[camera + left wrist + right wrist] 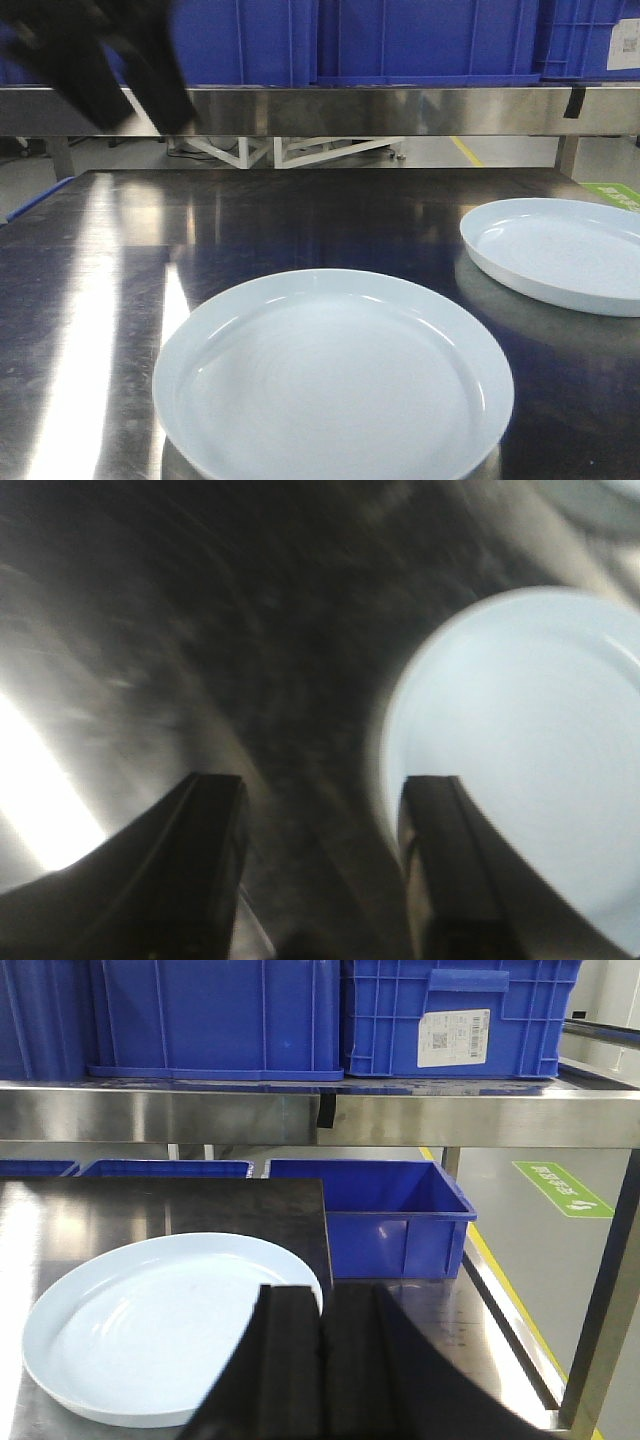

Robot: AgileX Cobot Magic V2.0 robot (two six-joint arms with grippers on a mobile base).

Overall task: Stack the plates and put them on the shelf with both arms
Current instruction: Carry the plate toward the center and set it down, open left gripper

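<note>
Lying flat, one plate sits just beside the left pincer.

My left fingers are two matte black wedges, broad at the base and squared at the tips, smeared by blur. My right fingers are black too: thick, flat-faced slabs with squared tops.

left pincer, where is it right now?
Left pincer hangs open over the tabletop by the near plate's left rim in its wrist view; the front view shows it blurred at upper left, before the shelf rail.
</note>
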